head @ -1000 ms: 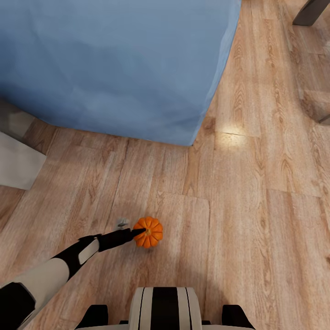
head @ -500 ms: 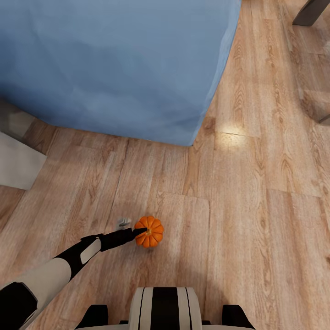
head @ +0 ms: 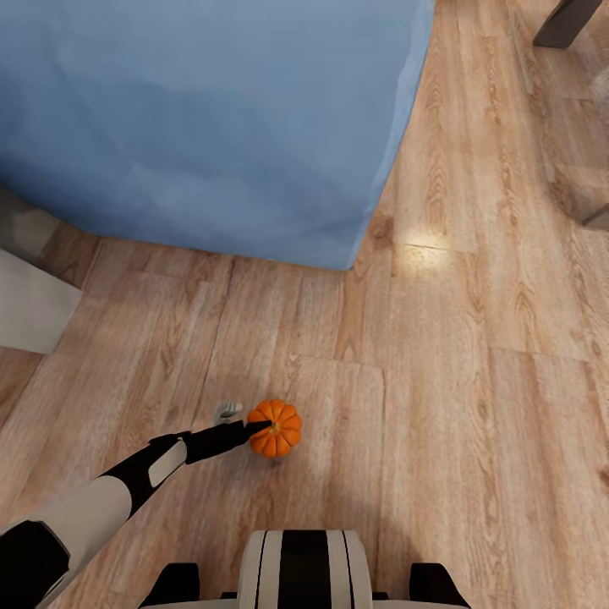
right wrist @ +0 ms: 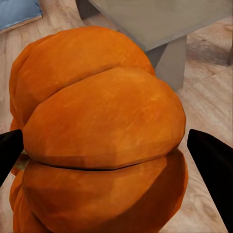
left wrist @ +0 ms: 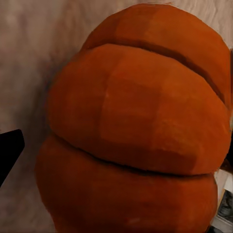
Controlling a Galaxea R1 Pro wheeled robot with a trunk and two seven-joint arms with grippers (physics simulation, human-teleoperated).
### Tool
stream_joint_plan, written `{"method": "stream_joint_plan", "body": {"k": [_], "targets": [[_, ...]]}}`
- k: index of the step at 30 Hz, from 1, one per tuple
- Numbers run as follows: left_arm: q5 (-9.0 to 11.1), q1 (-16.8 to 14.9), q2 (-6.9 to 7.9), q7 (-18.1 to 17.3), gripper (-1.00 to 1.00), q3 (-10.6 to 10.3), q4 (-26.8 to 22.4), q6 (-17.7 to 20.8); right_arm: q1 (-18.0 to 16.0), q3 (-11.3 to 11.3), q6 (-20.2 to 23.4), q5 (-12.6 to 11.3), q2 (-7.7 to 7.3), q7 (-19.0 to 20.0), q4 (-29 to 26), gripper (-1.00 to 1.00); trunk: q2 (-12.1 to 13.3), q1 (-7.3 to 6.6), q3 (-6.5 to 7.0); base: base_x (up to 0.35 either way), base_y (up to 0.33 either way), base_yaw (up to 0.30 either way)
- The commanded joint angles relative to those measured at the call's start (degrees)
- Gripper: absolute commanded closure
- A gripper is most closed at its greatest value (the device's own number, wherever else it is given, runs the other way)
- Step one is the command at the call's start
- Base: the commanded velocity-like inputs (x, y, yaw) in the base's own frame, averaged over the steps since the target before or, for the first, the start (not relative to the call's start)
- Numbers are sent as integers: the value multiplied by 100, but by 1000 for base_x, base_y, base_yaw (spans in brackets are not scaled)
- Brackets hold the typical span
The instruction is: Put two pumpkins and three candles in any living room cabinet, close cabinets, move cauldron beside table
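A small orange ribbed pumpkin (head: 277, 428) is held by my left gripper above the wooden floor just ahead of my base. My left gripper (head: 256, 429) reaches its near left side. In the left wrist view that pumpkin (left wrist: 136, 131) is very close between the fingers, and a gap shows between it and the one black finger (left wrist: 9, 150) in sight. In the right wrist view a second pumpkin (right wrist: 102, 141) is held between both black fingertips of my right gripper (right wrist: 104, 155), which is shut on it above the floor.
A big blue cloth-covered block (head: 203, 118) spans the far left and centre. A grey slab (head: 30, 309) stands at the left edge, and a dark leg (head: 565, 21) at the top right. A tiny grey object (head: 227, 412) lies beside the left gripper. A grey slab-legged table (right wrist: 165, 24) is behind the held pumpkin.
The whole head picture has shifted slightly, so the camera moved. The left gripper and the pumpkin it holds keep the same relation to each other.
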Motion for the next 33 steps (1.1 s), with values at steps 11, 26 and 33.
{"method": "stream_joint_plan", "body": {"k": [11,26,33], "targets": [[-67,4,-10,362,100,-60,10,1,0,0,-2,8,0,0,0,100,0,1,0,0,0,-2],[-50,4,62,311,100,-55,-505,11,0,0,-2,8,0,0,0,100,0,1,0,0,0,0],[-49,4,76,304,100,-59,-765,20,0,0,-2,6,0,0,-4,100,0,1,0,0,0,0]]}}
